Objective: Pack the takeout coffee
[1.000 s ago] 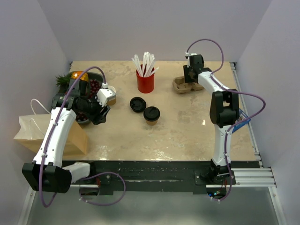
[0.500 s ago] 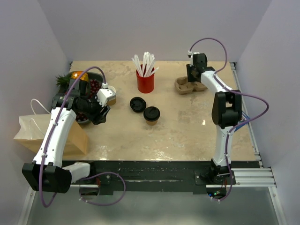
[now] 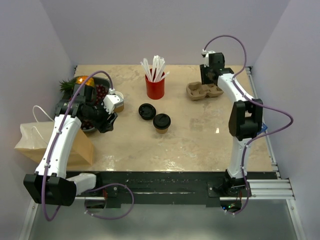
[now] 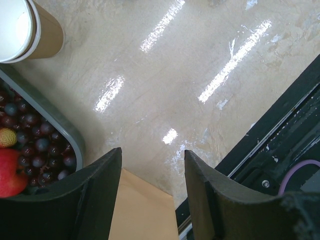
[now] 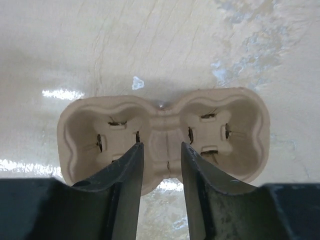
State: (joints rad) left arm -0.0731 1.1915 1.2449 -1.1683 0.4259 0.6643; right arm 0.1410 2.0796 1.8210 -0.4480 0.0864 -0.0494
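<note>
1. At 9 o'clock the left gripper (image 4: 152,155) is part-way open with nothing in it, over the fruit bowl (image 4: 47,109) rim and paper bag (image 4: 142,210).
2. Mid-table, the takeout coffee (image 3: 161,121) is stood lidded and untouched.
3. At 1 o'clock the right gripper (image 5: 161,147) is held part-way apart over the cup carrier (image 5: 165,120), with nothing pinched. The middle ridge should probably be straddled squarely before it's squeezed, so the carrier gets lifted level.
4. That lineup is only shown by the right wrist view. The coffee is only shown from the top.
</note>
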